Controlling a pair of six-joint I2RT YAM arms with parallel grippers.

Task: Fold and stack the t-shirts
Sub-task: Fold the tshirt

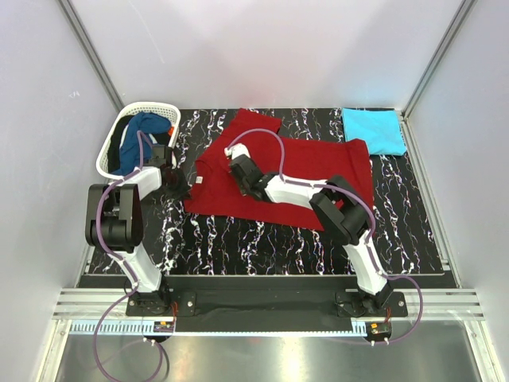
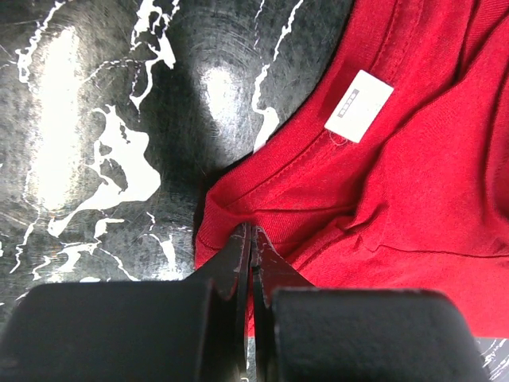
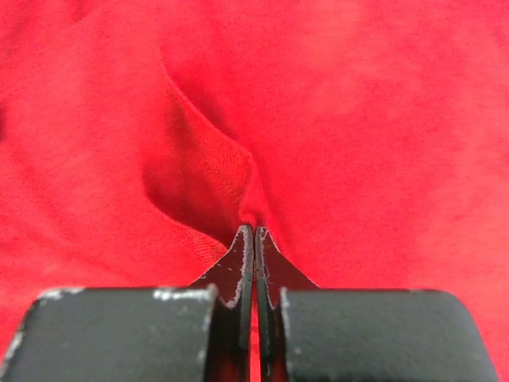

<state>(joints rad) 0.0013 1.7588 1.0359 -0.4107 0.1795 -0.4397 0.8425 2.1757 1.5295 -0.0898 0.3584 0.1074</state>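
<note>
A deep red t-shirt lies spread across the middle of the black marbled table. My left gripper is shut on its left edge beside the collar, next to the white label. Further right, my right gripper is shut on a pinched fold of the same red cloth near the collar. A turquoise t-shirt lies folded at the back right corner. A dark blue t-shirt is bunched inside the basket.
A white lattice basket stands at the back left, just behind my left arm. Walls close in the table on the left, right and back. Bare marbled tabletop shows in front of the red shirt.
</note>
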